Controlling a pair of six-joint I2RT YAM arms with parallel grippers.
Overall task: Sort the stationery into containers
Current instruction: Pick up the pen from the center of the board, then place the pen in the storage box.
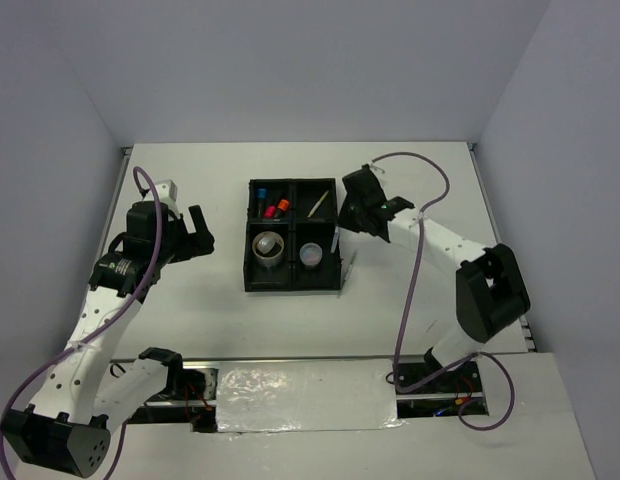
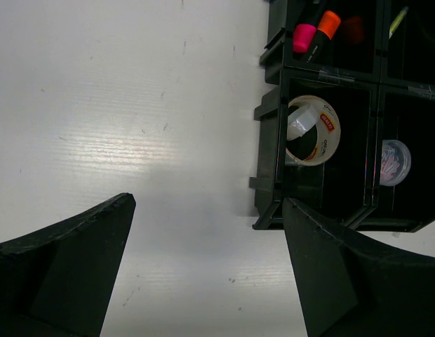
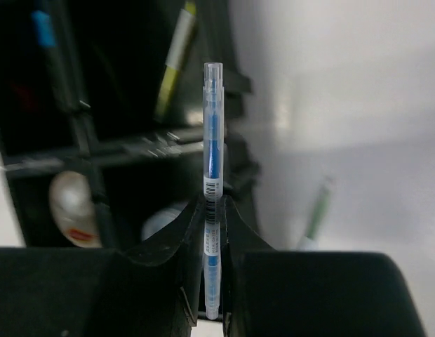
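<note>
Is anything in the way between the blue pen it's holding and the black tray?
Nothing visible is in the way. The right gripper holds the blue pen right by the black tray, and its far-right compartment holds only a thin yellow pen.

Left arm [image 1: 95,325] and right arm [image 1: 445,240]: white links, black joint housings; a purple cable [image 1: 409,300] is routed along each.

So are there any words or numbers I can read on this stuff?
No text here can be read clearly.
Tape ring: a red label with tiny print, too small to read.
Clear blue pen, pinched in the right gripper: a barcode sticker, too blurred to read any digits.
</note>
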